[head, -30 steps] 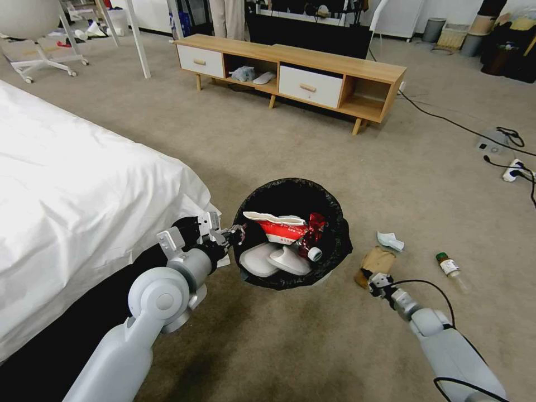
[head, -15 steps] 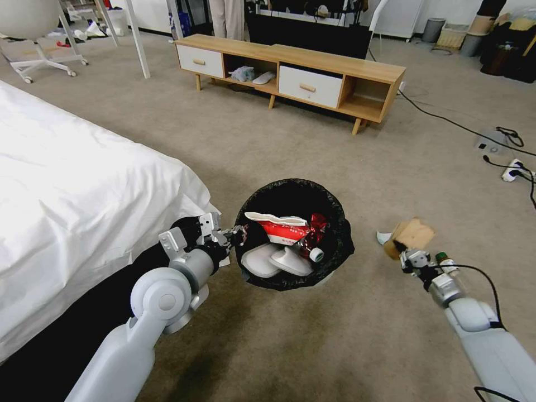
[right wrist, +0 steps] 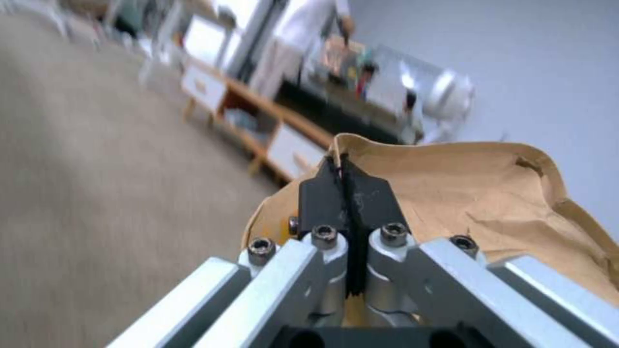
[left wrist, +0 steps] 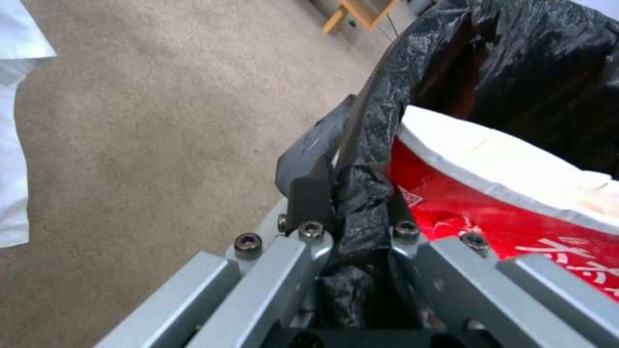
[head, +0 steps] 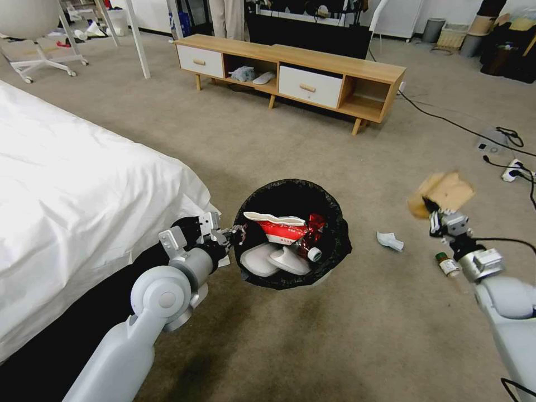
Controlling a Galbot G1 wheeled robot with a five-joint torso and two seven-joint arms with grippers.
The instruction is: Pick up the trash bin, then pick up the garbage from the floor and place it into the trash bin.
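While the left gripper [head: 237, 231] stays clenched on the lined rim of the trash bin [head: 292, 192], the right gripper [head: 432, 215] — pinched tight on the brown paper bag [head: 444, 192] — holds it aloft, well right of the bin. Best practice: carry the bag over the bin's mouth before releasing. Bin contents — a crushed red-white paper cup [head: 279, 226], white slippers [head: 273, 259]. A tissue [head: 389, 240] and bottle [head: 447, 264] lie on the floor, right of the bin.

the left gripper [left wrist: 351, 212] is clamped on the rim of the trash bin [left wrist: 516, 72], its dark fingers [left wrist: 309, 193] pinching the bunched black liner [left wrist: 361, 145] between them. a crushed red-white paper cup [left wrist: 509, 193] lies inside the bin at about three o'clock of the fingers, touching the liner. beige carpet [left wrist: 148, 121] spreads toward nine o'clock, white bedding [left wrist: 13, 135] at its edge.
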